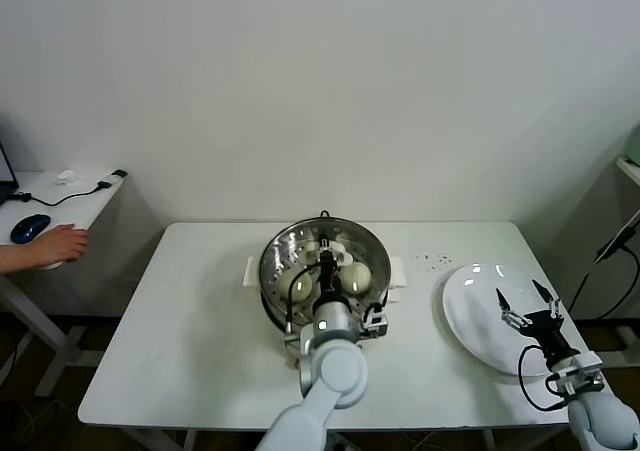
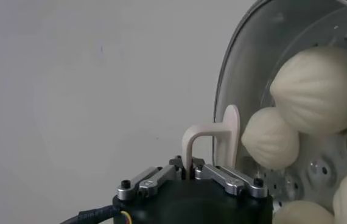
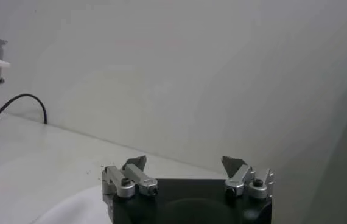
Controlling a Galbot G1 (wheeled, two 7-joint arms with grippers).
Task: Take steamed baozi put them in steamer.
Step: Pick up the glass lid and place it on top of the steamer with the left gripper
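Baozi: four cream-white pleated round steamed buns [image 2: 321, 90] lie on the perforated tray inside the steamer, as the left wrist view shows; in the head view only two [image 1: 355, 277] are plain, the rest hidden behind the arm.
Steamer: round shiny steel pot with white side handles [image 1: 325, 233], at the middle of the white table [image 1: 190, 341]; every place below is given from it.
Left gripper: [image 1: 325, 254] over the steamer's inside, just above the buns. Its fingers look drawn close together and carry no bun; the wrist view shows a pale curved piece gripped between them, beside a bun.
Right gripper: [image 1: 523, 304] well to the steamer's right, over the flat white plate [image 1: 470, 316], fingers spread wide, nothing held; it looks parked.
Plate: bare of buns where it shows, so the loading seems done or nearly so.
Handling, as judged: the buns look soft, light and easily dented, with a skin that may tear or stick. Hold low around the plump sides with a gentle squeeze, not on the pleated crown.
Risk: a finger pressing down could squash a neighbouring bun, since they lie close together.
Beyond: a person's hand [image 1: 55, 243] by a blue mouse [image 1: 30, 228] on a side desk far to the steamer's left.
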